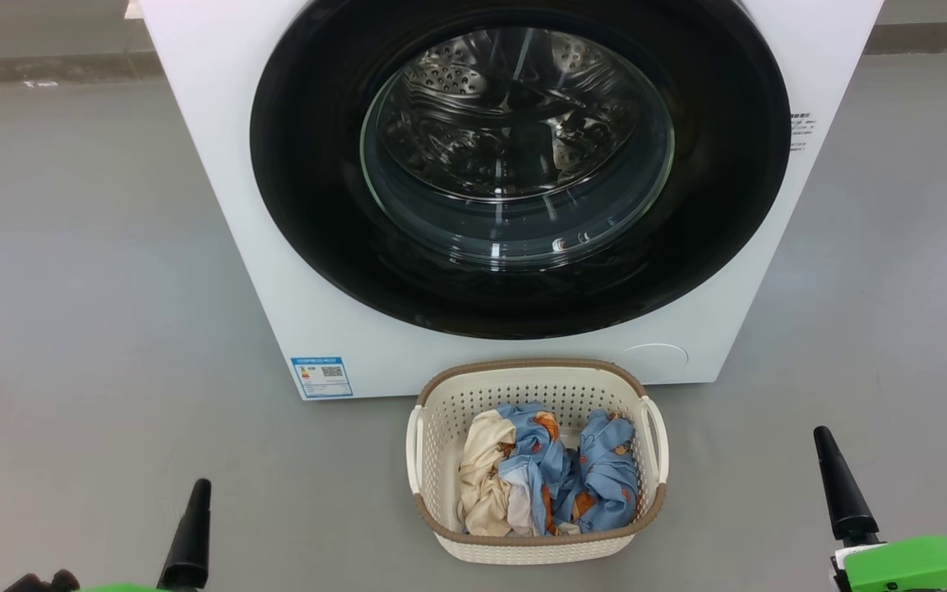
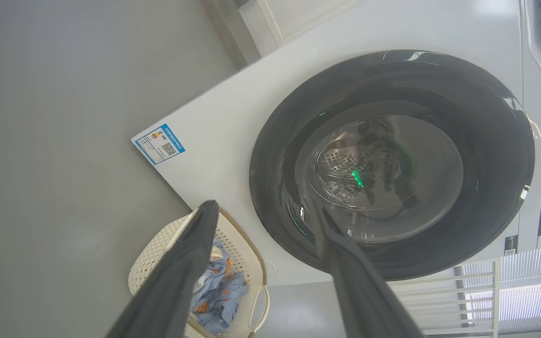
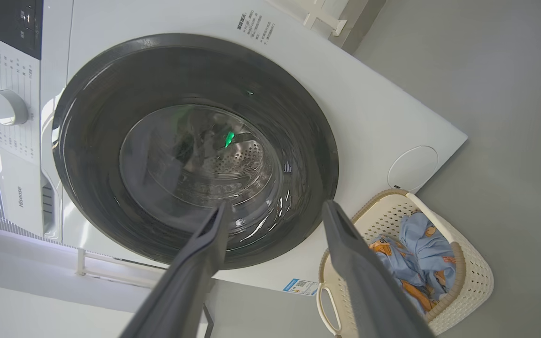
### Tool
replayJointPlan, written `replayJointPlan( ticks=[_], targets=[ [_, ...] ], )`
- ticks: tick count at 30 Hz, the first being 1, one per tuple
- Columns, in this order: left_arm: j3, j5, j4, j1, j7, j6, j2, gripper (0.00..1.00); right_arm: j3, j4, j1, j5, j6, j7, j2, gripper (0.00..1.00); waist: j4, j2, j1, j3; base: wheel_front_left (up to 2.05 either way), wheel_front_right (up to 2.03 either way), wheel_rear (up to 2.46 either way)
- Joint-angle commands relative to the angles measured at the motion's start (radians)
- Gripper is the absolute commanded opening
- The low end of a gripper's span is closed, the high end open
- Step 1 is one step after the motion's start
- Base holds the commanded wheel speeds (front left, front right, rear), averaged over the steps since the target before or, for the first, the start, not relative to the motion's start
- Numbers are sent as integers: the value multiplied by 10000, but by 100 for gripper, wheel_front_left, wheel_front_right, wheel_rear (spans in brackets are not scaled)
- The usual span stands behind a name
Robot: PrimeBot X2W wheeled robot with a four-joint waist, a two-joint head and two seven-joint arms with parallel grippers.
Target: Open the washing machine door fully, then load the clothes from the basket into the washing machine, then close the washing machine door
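- Nearest, either side of the basket (image 1: 432, 386): left gripper (image 2: 265, 210) and right gripper (image 3: 277, 205), dark tapered fingers spread wide, holding nothing.
- Basket: perforated cream plastic, brown rim; crumpled clothes (image 1: 556, 477) inside.
- Just behind the basket: white washing machine (image 1: 219, 164), its glossy black round washing machine door (image 1: 301, 164) closed.

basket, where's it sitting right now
In the head view the basket sits on the floor at lower centre, just in front of the washing machine and below its shut door, with the clothes inside.
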Motion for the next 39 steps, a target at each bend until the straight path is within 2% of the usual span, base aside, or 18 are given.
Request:
replayJointPlan(
  ticks=[1,15,39],
  targets=[
    [125,296,-348,-297,-118,-15,179,100,85,-321,-207,-314,5,-93,-172,100,4,0,-1,1,0,0,0],
    [35,2443,-425,-260,-519,-20,194,100,320,-270,-118,-2399,6,-482,-227,100,55,0,-1,22,0,0,0],
    [-142,5171,-778,-277,-1236,-28,222,100,974,52,-143,-4690,9,-1178,-478,100,71,0,-1,36,0,0,0]
  ],
)
